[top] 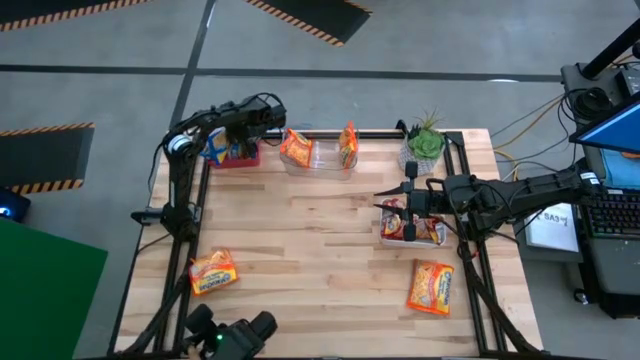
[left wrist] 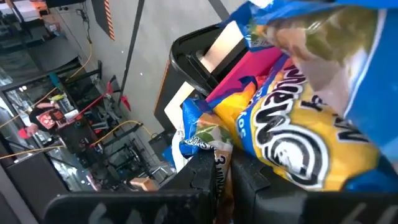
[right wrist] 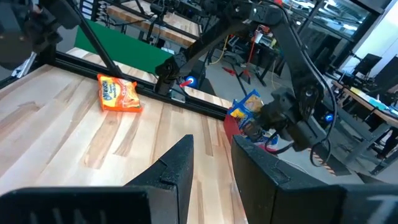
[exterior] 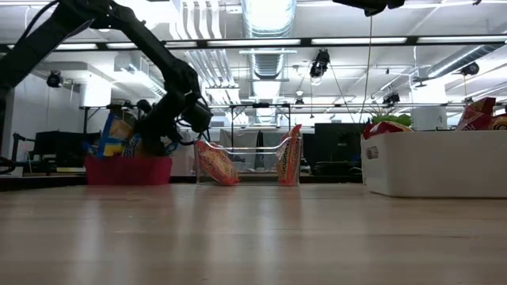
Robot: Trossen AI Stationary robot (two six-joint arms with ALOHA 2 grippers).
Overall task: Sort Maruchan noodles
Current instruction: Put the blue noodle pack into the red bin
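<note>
Packets of Maruchan noodles are spread over the table: blue-marked ones stand in the red bin [top: 232,153] at the far left corner, orange ones [top: 297,148] lean in the clear bin [top: 320,158] beside it, red-marked ones sit in the white bin [top: 412,232] on the right, and two loose packets lie flat on the wood, one near the front left [top: 213,271] and one near the front right [top: 431,286]. The left gripper [top: 243,128] is at the red bin, its fingers pinched all but shut on a blue-marked packet [left wrist: 298,134] among those already there. The right gripper [top: 408,205] hovers over the white bin with its fingers [right wrist: 177,163] a little way apart and nothing visibly between them. Each packet looks light, with a crinkly, slick wrapper over a brittle noodle block, so I judge a hard squeeze would crack the contents and a corner pinch may slip. The loose ones lie flat, so the better hold is probably across a short edge or the sealed seam, where the film bunches.
</note>
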